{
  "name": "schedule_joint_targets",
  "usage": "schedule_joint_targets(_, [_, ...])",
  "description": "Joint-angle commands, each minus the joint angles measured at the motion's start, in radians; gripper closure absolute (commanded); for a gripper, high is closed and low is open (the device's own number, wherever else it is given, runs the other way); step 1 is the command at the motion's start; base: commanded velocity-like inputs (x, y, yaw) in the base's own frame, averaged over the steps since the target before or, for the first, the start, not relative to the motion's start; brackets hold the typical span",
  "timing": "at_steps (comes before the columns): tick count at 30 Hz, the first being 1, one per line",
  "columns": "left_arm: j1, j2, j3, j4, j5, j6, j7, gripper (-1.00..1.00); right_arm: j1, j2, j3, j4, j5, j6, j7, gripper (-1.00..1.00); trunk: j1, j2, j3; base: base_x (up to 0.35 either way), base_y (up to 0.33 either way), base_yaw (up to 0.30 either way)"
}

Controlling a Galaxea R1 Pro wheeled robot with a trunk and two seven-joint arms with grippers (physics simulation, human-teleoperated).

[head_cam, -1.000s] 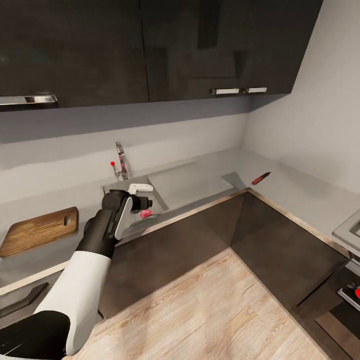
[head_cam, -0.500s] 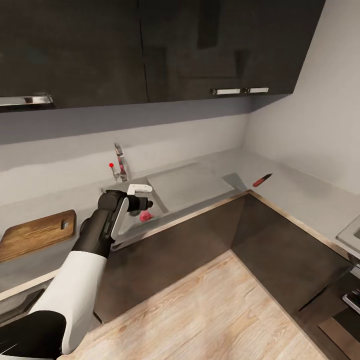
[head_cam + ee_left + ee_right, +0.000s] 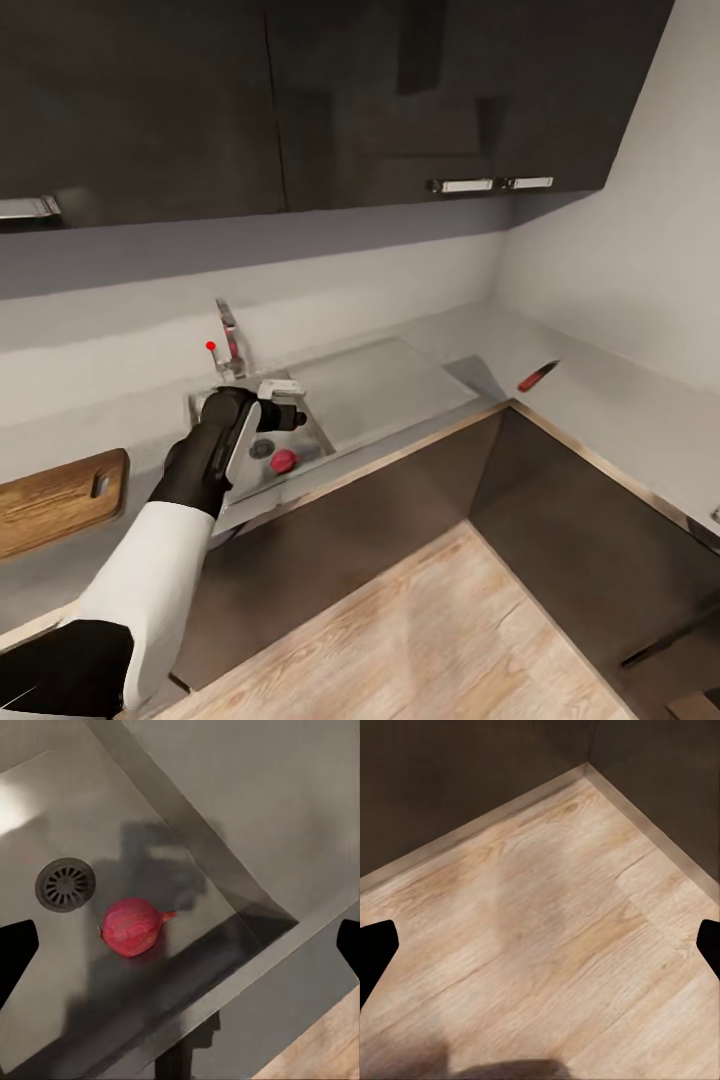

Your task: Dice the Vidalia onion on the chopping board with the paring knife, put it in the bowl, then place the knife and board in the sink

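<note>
Since a second ago the head camera has moved in closer, and the left arm has reached further over the sink (image 3: 320, 440), so the onion now shows clear of the gripper instead of tucked at its tip.

Left gripper (image 3: 290, 400): fingers spread wide, holding nothing; in the left wrist view only their two dark tips show, one at each side edge of the frame (image 3: 16, 954), with the basin between them. It hovers above the basin, not touching the onion.

Onion (image 3: 132, 927): red-purple, glossy, rounded bulb with a short pointed tip, lying on the brushed grey steel floor of the sink just beside the round slotted drain (image 3: 65, 883), nearer the front wall. In the head view it is a small red blob (image 3: 283, 461).

Flat steel drainboard (image 3: 385, 380) runs off the basin's right side. Chrome tap (image 3: 229, 340) with red knob at the back edge.

Chopping board (image 3: 55, 495): brown grained wood, rounded corners, slot hole, on the counter (image 3: 620, 410) left of the sink, cut off by the frame edge.

Paring knife (image 3: 537, 376): small, red and dark, on the counter past its inner corner, well apart from the sink; detail too small to read.

Right gripper (image 3: 540, 945): dark fingertips far apart over pale wood-grain floor (image 3: 547, 937), empty.
</note>
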Motion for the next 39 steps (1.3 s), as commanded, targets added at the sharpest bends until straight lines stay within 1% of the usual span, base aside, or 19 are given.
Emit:
schedule_joint_targets(1, [-0.001, 0.0, 0.0, 0.004, 0.0, 0.005, 0.0, -1.0, -0.001, 0.001, -0.003, 0.0, 0.011, -0.002, -0.008, -1.0, 0.001, -0.002, -0.002, 0.262, 0.0, 0.0])
schedule_joint_targets(5, [-0.001, 0.001, -0.001, 0.022, 0.0, 0.008, 0.001, -1.0, 0.0, 0.0, -0.003, 0.0, 0.011, -0.002, -0.008, -1.0, 0.001, -0.002, -0.002, 0.163, 0.0, 0.0])
schedule_joint_targets(12, [-0.001, 0.035, 0.001, 0.035, 0.002, 0.01, 0.001, -1.0, 0.0, 0.0, -0.003, 0.0, 0.011, -0.002, -0.008, -1.0, 0.001, -0.002, -0.002, 0.018, 0.0, 0.0])
schedule_joint_targets(18, [-0.001, 0.052, 0.0, 0.047, 0.002, 0.011, 0.001, -1.0, 0.0, 0.0, -0.003, 0.0, 0.011, -0.002, -0.008, -1.0, 0.001, -0.002, -0.002, 0.001, 0.0, 0.0])
schedule_joint_targets(23, [-0.002, 0.054, -0.002, 0.097, 0.002, 0.011, 0.0, -1.0, 0.0, 0.0, -0.003, 0.0, 0.011, -0.003, -0.008, -1.0, 0.001, -0.002, -0.002, 0.0, 0.0, 0.0])
schedule_joint_targets(39, [-0.002, 0.054, -0.002, 0.19, 0.004, 0.009, 0.0, -1.0, 0.0, 0.001, -0.003, 0.0, 0.011, -0.003, -0.008, -1.0, 0.001, -0.002, -0.002, 0.006, 0.0, 0.0])
